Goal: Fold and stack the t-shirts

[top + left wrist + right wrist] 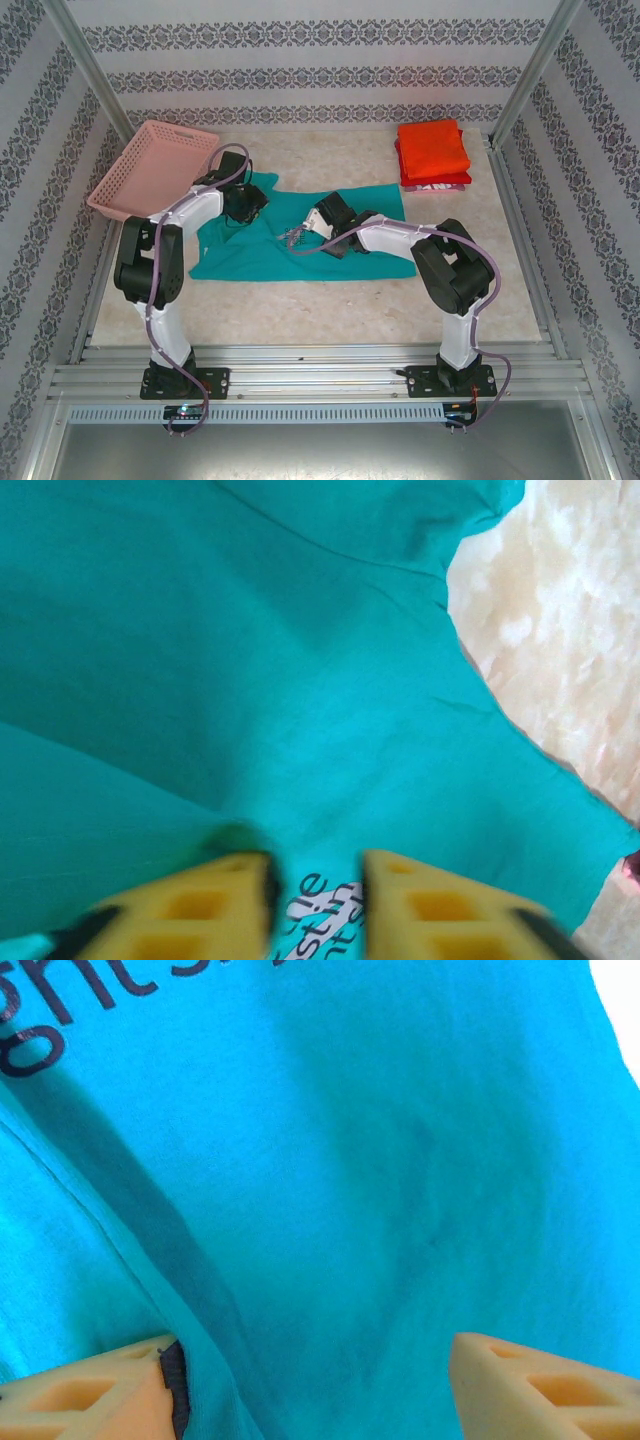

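Teal tee (250,262) is lying spread out on the tabletop (330,310) just right of the basket (110,200), with its long axis running sideways away from it. Left fingers (220,905) are hovering part-open over the basket-side half, gripping nothing. Right fingers (80,1395) are sitting part-open on cloth farther from the basket, so I'm guessing both are lining up a fold.

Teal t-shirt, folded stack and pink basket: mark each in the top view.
teal t-shirt (240,258), top external view, flat lower-left cloth.
folded stack (432,148), top external view, middle of the orange-red top tee.
pink basket (150,165), top external view, bare lattice floor.
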### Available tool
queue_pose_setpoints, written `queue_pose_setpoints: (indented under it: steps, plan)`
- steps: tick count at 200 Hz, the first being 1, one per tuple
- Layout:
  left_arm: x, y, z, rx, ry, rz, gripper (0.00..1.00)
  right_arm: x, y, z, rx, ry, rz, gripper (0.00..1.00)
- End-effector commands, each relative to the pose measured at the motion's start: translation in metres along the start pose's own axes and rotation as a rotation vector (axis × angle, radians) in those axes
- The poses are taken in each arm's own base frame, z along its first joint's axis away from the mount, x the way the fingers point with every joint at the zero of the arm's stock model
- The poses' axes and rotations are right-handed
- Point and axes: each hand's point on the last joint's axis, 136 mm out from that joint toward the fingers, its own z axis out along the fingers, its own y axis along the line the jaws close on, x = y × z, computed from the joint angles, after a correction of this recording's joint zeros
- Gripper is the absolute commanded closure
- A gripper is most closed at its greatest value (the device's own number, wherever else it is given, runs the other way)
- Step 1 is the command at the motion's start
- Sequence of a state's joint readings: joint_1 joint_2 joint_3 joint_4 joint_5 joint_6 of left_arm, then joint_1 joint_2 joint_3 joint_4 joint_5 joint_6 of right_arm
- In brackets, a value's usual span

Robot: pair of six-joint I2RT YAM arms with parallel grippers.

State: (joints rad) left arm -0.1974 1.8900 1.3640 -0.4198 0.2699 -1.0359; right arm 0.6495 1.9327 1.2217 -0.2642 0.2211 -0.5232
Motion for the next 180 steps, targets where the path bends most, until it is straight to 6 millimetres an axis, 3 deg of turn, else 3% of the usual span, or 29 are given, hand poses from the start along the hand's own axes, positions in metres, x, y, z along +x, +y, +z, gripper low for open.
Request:
queue_pose_setpoints:
  steps: [1,27,47,75,107,150,180]
  plan:
    - [0.01,-0.002,-0.002,-0.007,0.034,0.05,0.45,-0.002,-0.009,-0.004,0.014,0.002,0.033,0.33]
    - [0.009,-0.008,-0.011,0.032,0.011,0.075,0.13,0.001,-0.011,-0.005,0.019,0.005,0.045,0.33]
    - [0.007,-0.014,-0.023,0.064,-0.015,0.11,0.0,0.005,-0.017,-0.006,0.036,0.018,0.061,0.33]
    - [0.002,-0.006,-0.049,0.052,-0.105,0.159,0.0,0.008,-0.026,-0.013,0.051,0.013,0.102,0.33]
    - [0.003,0.038,-0.073,-0.034,-0.219,0.152,0.0,0.014,-0.03,-0.016,0.054,0.01,0.136,0.33]
    - [0.026,0.109,-0.067,-0.099,-0.214,0.035,0.0,0.034,-0.04,-0.012,0.07,0.055,0.171,0.33]
    - [0.039,0.141,-0.067,-0.12,-0.224,-0.027,0.0,0.046,-0.057,-0.013,0.109,0.083,0.232,0.33]
